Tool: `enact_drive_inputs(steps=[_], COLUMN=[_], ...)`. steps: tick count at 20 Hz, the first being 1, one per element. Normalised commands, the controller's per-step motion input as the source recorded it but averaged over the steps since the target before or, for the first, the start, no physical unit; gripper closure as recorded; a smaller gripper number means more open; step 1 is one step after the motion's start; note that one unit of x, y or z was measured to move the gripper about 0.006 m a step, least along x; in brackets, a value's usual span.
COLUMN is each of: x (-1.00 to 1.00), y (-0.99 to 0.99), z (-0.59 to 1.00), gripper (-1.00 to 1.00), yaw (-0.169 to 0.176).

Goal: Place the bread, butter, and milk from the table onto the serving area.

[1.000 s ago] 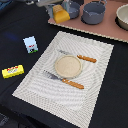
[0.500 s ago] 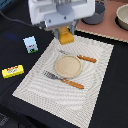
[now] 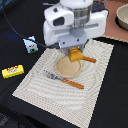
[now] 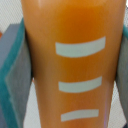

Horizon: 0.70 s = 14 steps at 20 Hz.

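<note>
Now gripper (image 3: 75, 50) clamped on bread (image 3: 75, 55), fingers (image 4: 11, 85) pressing both sides, over plate (image 3: 64, 69) on placemat (image 3: 97, 80). Milk (image 3: 31, 45), butter (image 3: 12, 71) on table (image 3: 20, 25).

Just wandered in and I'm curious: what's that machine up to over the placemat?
The robot arm is carrying the bread, gripped between its jaws, just above the round plate on the striped serving area. The milk and the butter sit on the black table, off the mat. Whether the loaf touches the plate, I can't tell.
</note>
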Motion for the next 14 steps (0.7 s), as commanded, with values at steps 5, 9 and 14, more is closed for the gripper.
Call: enact_drive_inputs(steps=[5, 9, 14], x=[0.24, 0.08, 0.00], y=[-0.02, 0.00, -0.02], z=[-0.30, -0.35, -0.28], gripper=[1.00, 1.00, 1.00], yaw=[0.000, 0.005, 0.004])
